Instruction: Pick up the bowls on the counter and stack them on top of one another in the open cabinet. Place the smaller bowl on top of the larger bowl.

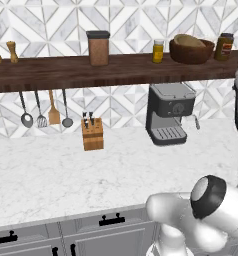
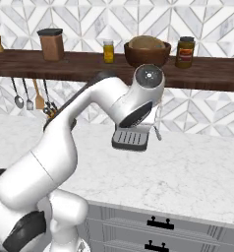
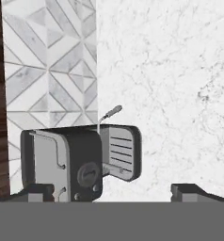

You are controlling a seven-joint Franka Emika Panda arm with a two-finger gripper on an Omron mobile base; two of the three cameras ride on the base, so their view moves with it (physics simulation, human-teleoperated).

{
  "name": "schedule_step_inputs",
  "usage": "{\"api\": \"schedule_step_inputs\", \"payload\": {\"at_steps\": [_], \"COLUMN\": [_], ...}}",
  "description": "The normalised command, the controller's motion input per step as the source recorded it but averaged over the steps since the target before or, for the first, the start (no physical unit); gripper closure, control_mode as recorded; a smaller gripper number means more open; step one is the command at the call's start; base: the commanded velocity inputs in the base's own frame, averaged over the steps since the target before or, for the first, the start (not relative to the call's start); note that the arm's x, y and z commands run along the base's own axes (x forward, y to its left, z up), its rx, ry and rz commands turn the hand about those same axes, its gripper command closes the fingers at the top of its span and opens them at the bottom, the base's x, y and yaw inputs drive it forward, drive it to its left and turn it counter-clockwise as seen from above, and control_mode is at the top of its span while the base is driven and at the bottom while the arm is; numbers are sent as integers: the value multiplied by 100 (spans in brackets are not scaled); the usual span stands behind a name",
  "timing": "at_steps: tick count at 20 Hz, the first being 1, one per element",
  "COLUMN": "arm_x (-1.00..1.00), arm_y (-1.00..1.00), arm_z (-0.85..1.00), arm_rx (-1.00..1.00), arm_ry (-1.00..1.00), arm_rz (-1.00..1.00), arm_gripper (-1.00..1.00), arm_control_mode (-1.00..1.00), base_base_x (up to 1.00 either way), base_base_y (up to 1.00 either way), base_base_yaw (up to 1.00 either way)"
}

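Note:
The larger bowl, dark reddish-brown, stands on the open cabinet, a long dark wooden shelf. The smaller bowl, light tan, rests inside it, its rim showing above the dark one. My gripper is open with nothing between its fingertips. It hangs in front of and below the shelf and looks down on the counter. My arm's wrist is just under the bowls in the right base view.
A black and grey coffee machine stands on the counter under the bowls. A knife block and hanging utensils are further left. The shelf also carries a canister and two jars.

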Motion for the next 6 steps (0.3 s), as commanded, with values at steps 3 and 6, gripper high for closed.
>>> {"api": "schedule_step_inputs", "payload": {"at_steps": [3,6], "arm_x": [-100,-100], "arm_y": [-37,-68], "arm_z": [-100,-93], "arm_rx": [-8,0], "arm_ry": [-21,-57], "arm_rz": [-2,-7], "arm_gripper": [-100,-100], "arm_control_mode": [-100,-100], "base_base_x": [0,0], "base_base_y": [0,0], "base_base_yaw": [0,0]}}
